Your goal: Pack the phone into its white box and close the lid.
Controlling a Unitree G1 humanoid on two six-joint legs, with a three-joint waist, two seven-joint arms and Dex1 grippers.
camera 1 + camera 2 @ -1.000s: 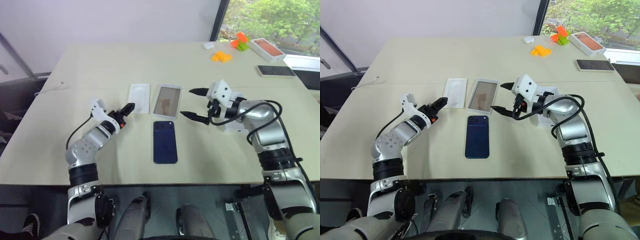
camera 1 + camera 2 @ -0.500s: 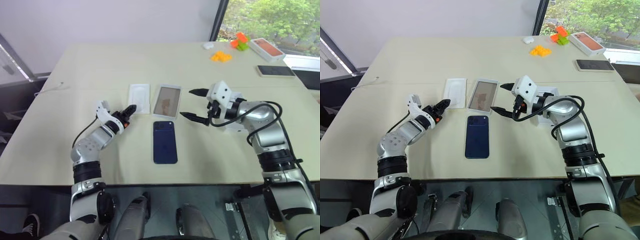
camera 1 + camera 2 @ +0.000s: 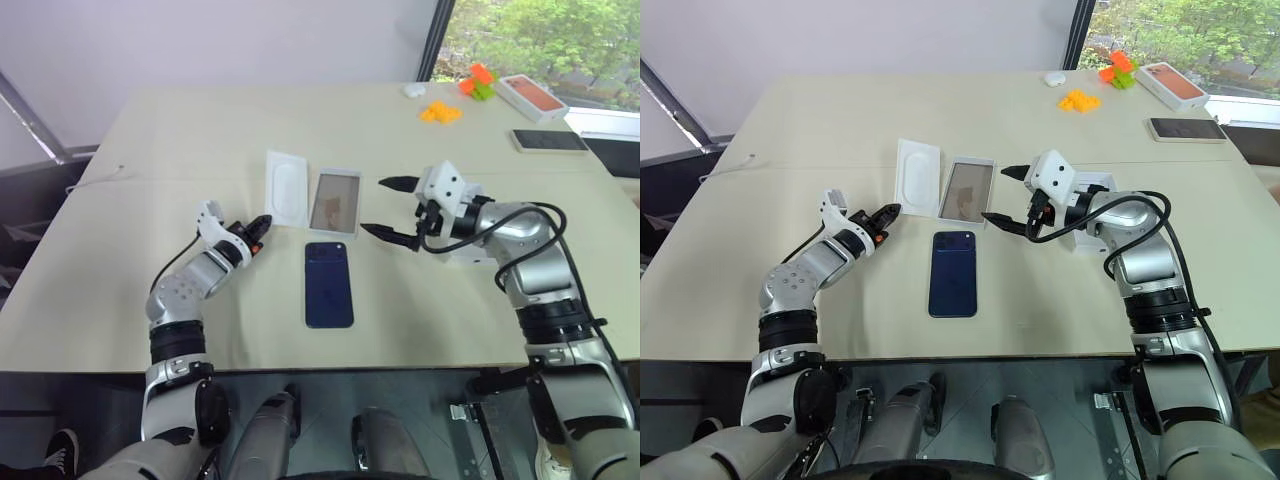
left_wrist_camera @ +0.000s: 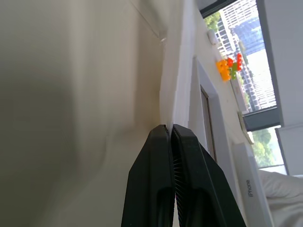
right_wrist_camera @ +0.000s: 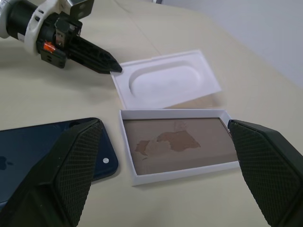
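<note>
On the table (image 3: 200,130), nothing is packed yet. The phone (image 3: 329,284) lies flat, back up, on the bare top nearest the robot, just short of the two white pieces and touching neither. The thin white tray insert, recess up and empty, sits skewed just beside the box (image 3: 335,202), which lies open side up showing a brownish inner face. The left gripper (image 3: 262,222) has its fingers pressed together right at the insert's near corner. In the left wrist view a thin white edge sits at the tips, but I can't tell if any rim is actually caught between them. The right gripper (image 3: 372,206) hangs spread wide above and just right of the box's right edge, holding nothing. My read is that the left gripper is lifting the insert to put it into the box. Left to do: lay the insert in the box, put the phone on it, then fit the lid from beside the right arm.
</note>
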